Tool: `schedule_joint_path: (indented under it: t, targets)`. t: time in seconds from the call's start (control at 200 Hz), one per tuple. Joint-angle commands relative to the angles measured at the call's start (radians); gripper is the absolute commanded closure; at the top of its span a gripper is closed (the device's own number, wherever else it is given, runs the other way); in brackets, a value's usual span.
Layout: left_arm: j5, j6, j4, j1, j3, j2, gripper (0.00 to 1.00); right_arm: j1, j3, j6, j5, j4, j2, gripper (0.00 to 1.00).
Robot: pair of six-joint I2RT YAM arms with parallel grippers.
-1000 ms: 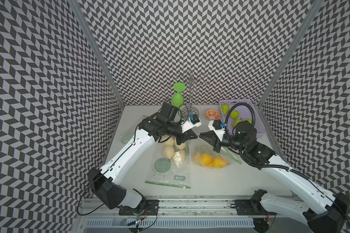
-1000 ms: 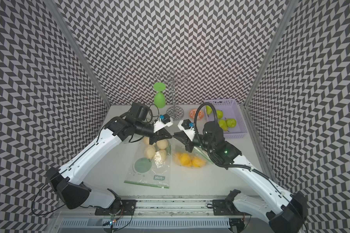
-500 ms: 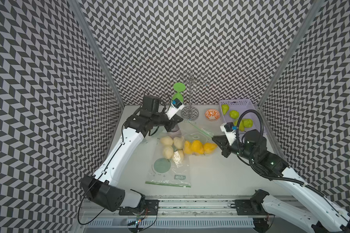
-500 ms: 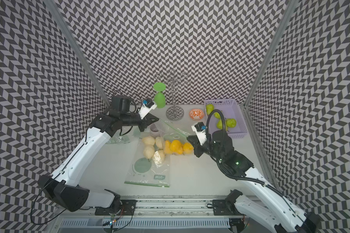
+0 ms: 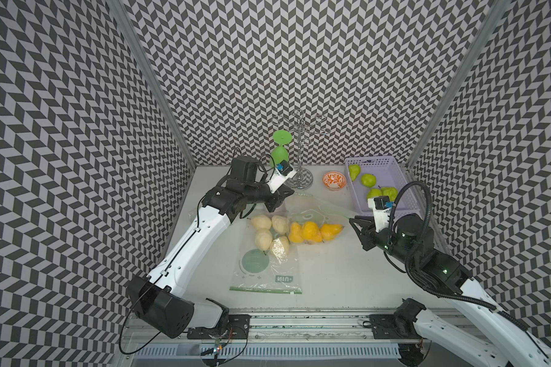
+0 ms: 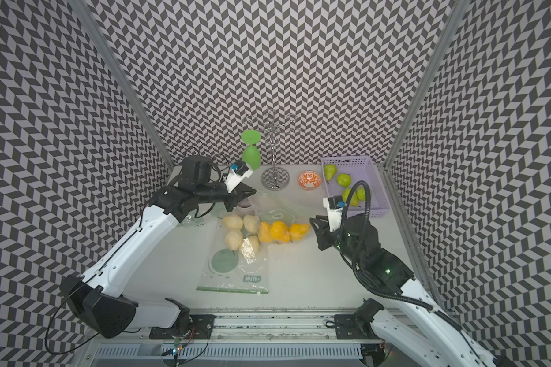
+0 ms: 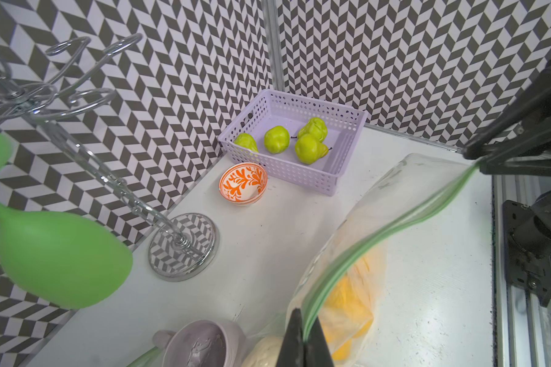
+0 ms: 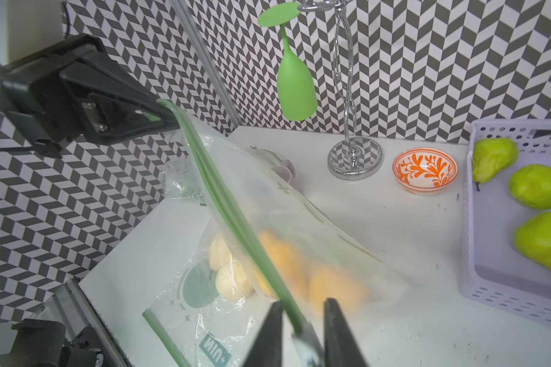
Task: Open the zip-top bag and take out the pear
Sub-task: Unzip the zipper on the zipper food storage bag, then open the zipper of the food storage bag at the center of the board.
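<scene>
A clear zip-top bag (image 5: 312, 213) (image 6: 277, 213) with a green zip strip (image 7: 379, 235) (image 8: 229, 203) hangs stretched between my two grippers. Three yellow pears (image 5: 309, 232) (image 6: 279, 232) lie inside it, on the table. My left gripper (image 5: 287, 193) (image 7: 304, 321) is shut on the far-left end of the strip. At the strip's right end is my right gripper (image 5: 352, 219) (image 8: 303, 305). Its jaws stand apart, with the strip passing loose between them.
A second zip bag (image 5: 264, 263) with pale pears (image 5: 263, 222) lies flat beside the first. Back right are a lavender basket (image 5: 392, 176) of green pears and an orange-patterned bowl (image 5: 334, 181). A wire stand (image 5: 299, 152) holds a green glass (image 5: 280, 152). A lavender mug (image 7: 204, 346) sits under the left gripper.
Both grippers moved apart from the middle, left to the back left and right to the right, drawing the zip strip out. The right gripper's jaws have just parted off the strip.
</scene>
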Motion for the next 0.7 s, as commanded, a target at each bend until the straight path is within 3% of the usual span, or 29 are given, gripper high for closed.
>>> schedule_joint_path:
  t: [0.0,0.065,0.21,0.696]
  targets:
    - [-0.023,0.026,0.071,-0.083,-0.031,-0.018,1.0,-0.005,0.067,0.028,-0.031,0.025,0.0,0.51]
    - [-0.025,0.038,0.066,-0.104,-0.033,-0.008,1.0,-0.004,0.13,0.019,-0.053,-0.013,0.022,0.46]
    - [-0.041,0.061,0.049,-0.139,-0.032,0.006,1.0,-0.005,0.281,-0.052,-0.106,-0.169,0.171,0.45]
    - [-0.057,0.079,0.026,-0.144,-0.049,0.004,1.0,-0.004,0.246,-0.096,-0.248,-0.142,0.185,0.46]
